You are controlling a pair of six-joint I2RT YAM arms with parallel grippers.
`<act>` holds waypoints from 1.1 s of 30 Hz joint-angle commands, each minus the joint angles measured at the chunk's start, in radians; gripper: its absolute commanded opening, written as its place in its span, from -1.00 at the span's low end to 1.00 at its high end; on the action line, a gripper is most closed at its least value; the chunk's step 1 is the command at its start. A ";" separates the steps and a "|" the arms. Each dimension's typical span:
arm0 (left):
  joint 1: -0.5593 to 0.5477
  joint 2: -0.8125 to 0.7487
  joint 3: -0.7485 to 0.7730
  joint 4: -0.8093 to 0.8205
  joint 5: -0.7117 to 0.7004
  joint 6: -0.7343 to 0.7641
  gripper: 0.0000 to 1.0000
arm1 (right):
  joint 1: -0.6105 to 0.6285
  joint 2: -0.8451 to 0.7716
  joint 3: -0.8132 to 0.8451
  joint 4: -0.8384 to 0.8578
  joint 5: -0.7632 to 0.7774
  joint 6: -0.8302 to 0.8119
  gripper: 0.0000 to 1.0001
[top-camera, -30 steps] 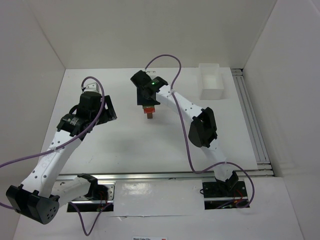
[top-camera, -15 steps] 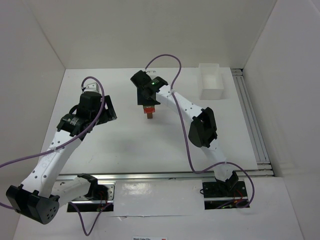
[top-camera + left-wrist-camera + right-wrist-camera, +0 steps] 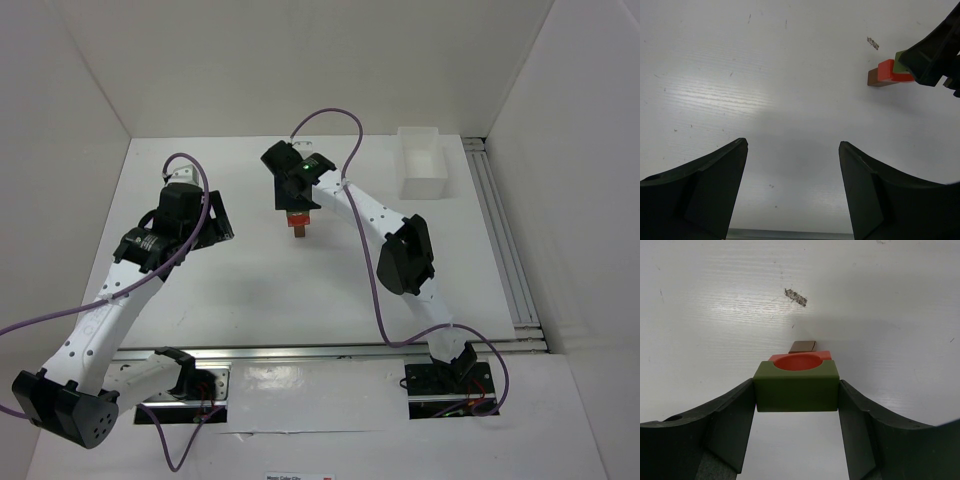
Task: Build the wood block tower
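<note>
White tabletop [image 3: 260, 290]. Right gripper [image 3: 796, 387] clamps small green wooden block [image 3: 796, 394] atop red block [image 3: 800, 360]; skewed release could topple tower [image 3: 298, 225]. Left gripper [image 3: 792, 160] spread wide, empty.

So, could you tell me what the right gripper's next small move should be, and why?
Probably open the right gripper slightly to release the green block. Its fingers clamp the block's sides, and the left wrist view shows it seemingly resting on the red block, itself on the brown block. Full contact isn't certain, so open slowly.
</note>
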 commanded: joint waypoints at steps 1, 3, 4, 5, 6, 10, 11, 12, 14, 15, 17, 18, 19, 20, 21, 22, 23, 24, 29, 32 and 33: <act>0.007 -0.002 0.024 0.013 -0.018 0.024 0.73 | 0.010 0.006 0.036 -0.031 0.018 -0.003 0.15; 0.007 -0.002 0.024 0.013 -0.018 0.024 0.73 | 0.010 0.006 0.036 -0.031 0.007 -0.003 0.15; 0.007 -0.002 0.024 0.013 -0.018 0.024 0.73 | 0.010 0.015 0.036 -0.031 0.007 -0.003 0.15; 0.007 -0.002 0.024 0.013 -0.018 0.024 0.73 | 0.010 0.015 0.036 -0.031 0.007 -0.003 0.15; 0.007 -0.002 0.024 0.013 -0.018 0.024 0.73 | 0.010 0.015 0.036 -0.031 0.007 -0.003 0.15; 0.007 -0.002 0.024 0.013 -0.018 0.024 0.73 | 0.010 0.015 0.036 -0.031 0.007 -0.003 0.15; 0.007 -0.002 0.024 0.013 -0.018 0.024 0.73 | 0.010 0.015 0.036 -0.031 0.007 -0.003 0.15; 0.007 -0.002 0.024 0.013 -0.018 0.024 0.73 | 0.010 0.015 0.036 -0.031 0.007 -0.003 0.15; 0.007 -0.002 0.024 0.013 -0.018 0.024 0.73 | 0.010 0.015 0.036 -0.031 0.007 -0.003 0.15; 0.007 -0.002 0.024 0.013 -0.018 0.024 0.73 | 0.010 0.015 0.036 -0.031 0.007 -0.003 0.15; 0.007 -0.002 0.024 0.013 -0.018 0.024 0.73 | 0.010 0.015 0.036 -0.031 0.007 -0.003 0.15; 0.007 -0.002 0.024 0.013 -0.018 0.024 0.73 | 0.010 0.015 0.036 -0.031 0.007 -0.003 0.15; 0.007 -0.002 0.024 0.013 -0.018 0.024 0.73 | 0.010 0.015 0.036 -0.031 0.007 -0.003 0.15; 0.007 -0.002 0.024 0.013 -0.018 0.024 0.73 | 0.010 0.015 0.025 -0.031 0.007 -0.003 0.15; 0.007 -0.002 0.024 0.013 -0.018 0.024 0.73 | 0.010 0.015 0.025 -0.031 0.007 -0.003 0.15; 0.007 -0.002 0.024 0.013 -0.018 0.024 0.73 | 0.010 0.015 0.025 -0.031 0.007 -0.003 0.15; 0.007 -0.002 0.024 0.013 -0.018 0.024 0.73 | 0.010 0.015 0.025 -0.031 0.007 -0.003 0.15; 0.007 -0.002 0.024 0.013 -0.018 0.024 0.73 | 0.010 0.015 0.025 -0.031 0.007 -0.003 0.15; 0.007 0.007 0.024 0.013 -0.018 0.024 0.73 | 0.010 0.003 0.001 -0.017 0.007 -0.003 0.15; 0.007 0.007 0.024 0.022 -0.018 0.024 0.73 | 0.010 0.003 0.001 -0.017 0.007 -0.003 0.15; 0.007 0.007 0.024 0.022 -0.018 0.024 0.73 | 0.010 0.003 0.001 -0.017 0.007 -0.003 0.15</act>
